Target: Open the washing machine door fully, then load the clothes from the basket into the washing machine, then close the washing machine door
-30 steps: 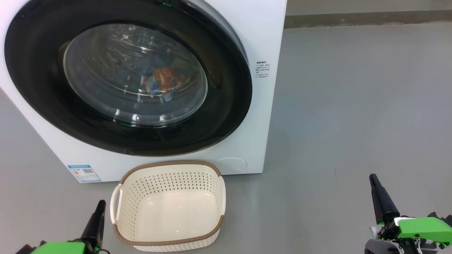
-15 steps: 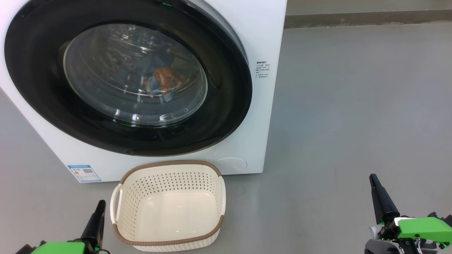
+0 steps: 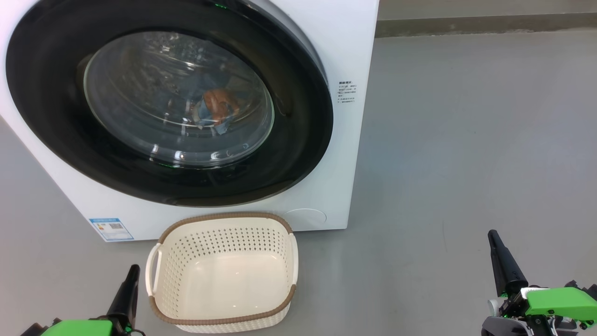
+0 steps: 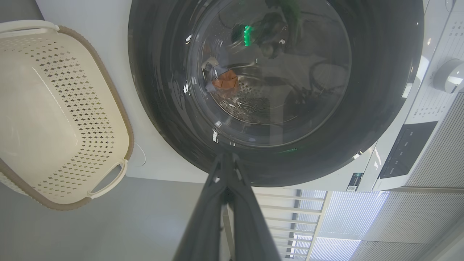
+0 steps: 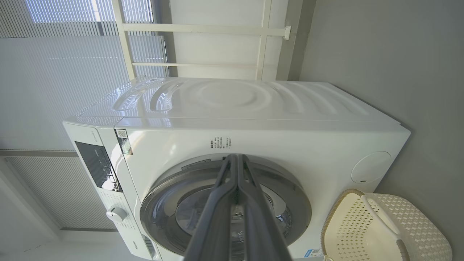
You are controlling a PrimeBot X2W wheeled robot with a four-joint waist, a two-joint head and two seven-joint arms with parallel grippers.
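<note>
Washing machine door (image 3: 298, 158) sits closed against the front of the washing machine (image 3: 347, 51), its black ring nearly as wide as the white body. Clothes (image 3: 215, 108) are inside the drum, seen through the glass window (image 3: 140, 79): a blue bundle with an orange patch, low in the drum; other pieces are too dim to tell. Basket (image 3: 224, 218) stands upright on the floor (image 3: 466, 140) just in front of the machine, below the door, with its bare cream bottom showing. Blue label (image 3: 111, 228) is low on the machine front, left of the basket.

Left fingers (image 3: 132, 275) are at the lower left in the head view, pressed together, gripping nothing, tips just beside the basket's left handle but not touching it. Right fingers (image 3: 495, 242) are at the lower right, also pressed together and gripping nothing, over bare floor, well apart from basket and machine.

In the left wrist view the closed finger pair points at the door's lower rim, with the basket off to the side. In the right wrist view the closed pair points at the door's edge; control panel (image 5: 96, 163) and knob (image 5: 116, 214) show on the machine.
</note>
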